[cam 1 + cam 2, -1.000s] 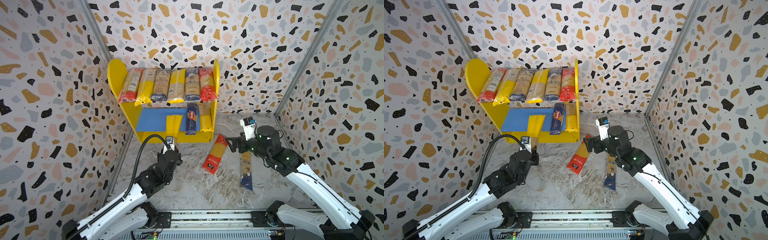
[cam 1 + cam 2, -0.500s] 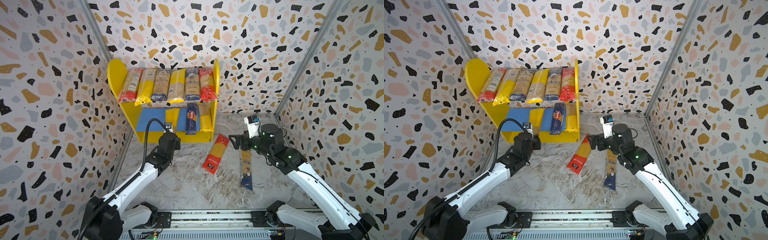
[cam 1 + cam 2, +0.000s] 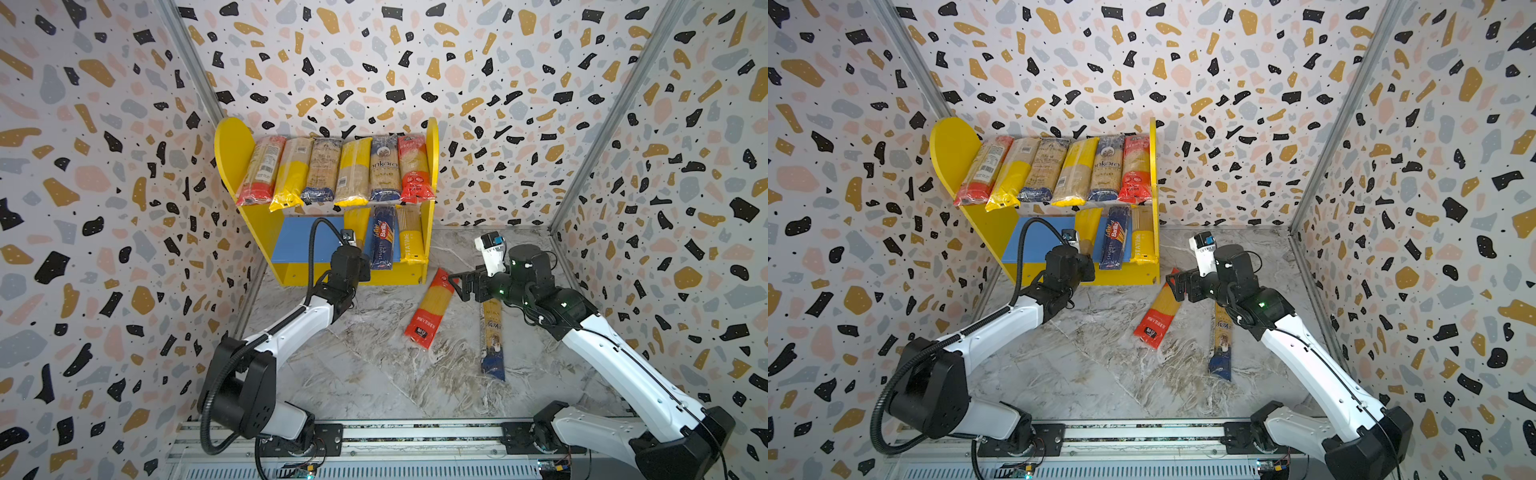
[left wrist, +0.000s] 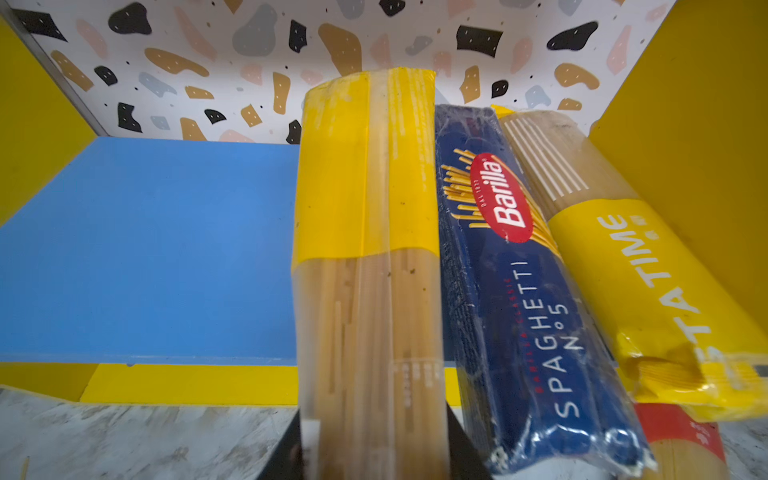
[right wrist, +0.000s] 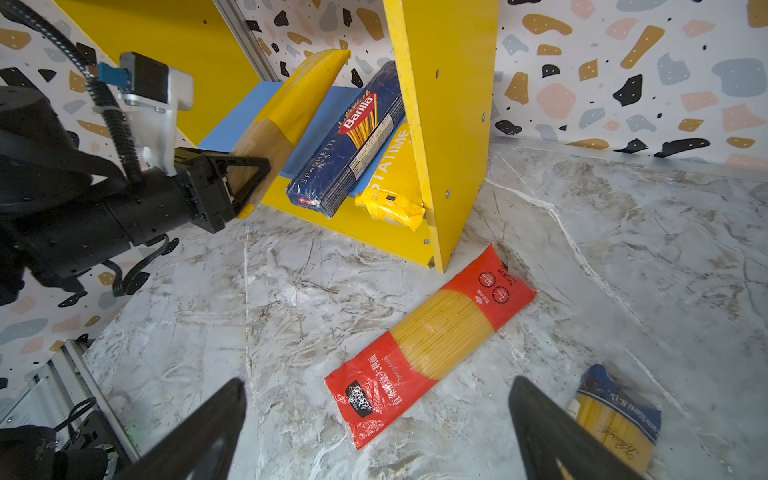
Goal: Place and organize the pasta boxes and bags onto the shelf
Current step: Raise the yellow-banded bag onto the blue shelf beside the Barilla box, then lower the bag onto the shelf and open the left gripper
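Clamping yellow-topped bag [image 5: 297, 99]: left gripper [image 5: 252, 174].

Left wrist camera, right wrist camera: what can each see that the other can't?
Only the left wrist view shows the white-striped far end of the yellow-printed spaghetti bag. Only the right wrist view shows the open right fingers and the blue-ended clear spaghetti bag on the floor. Both show the yellow-banded clear spaghetti bag clamped in the left fingers, the dark blue Barilla spaghetti box and the blue lower shelf board.
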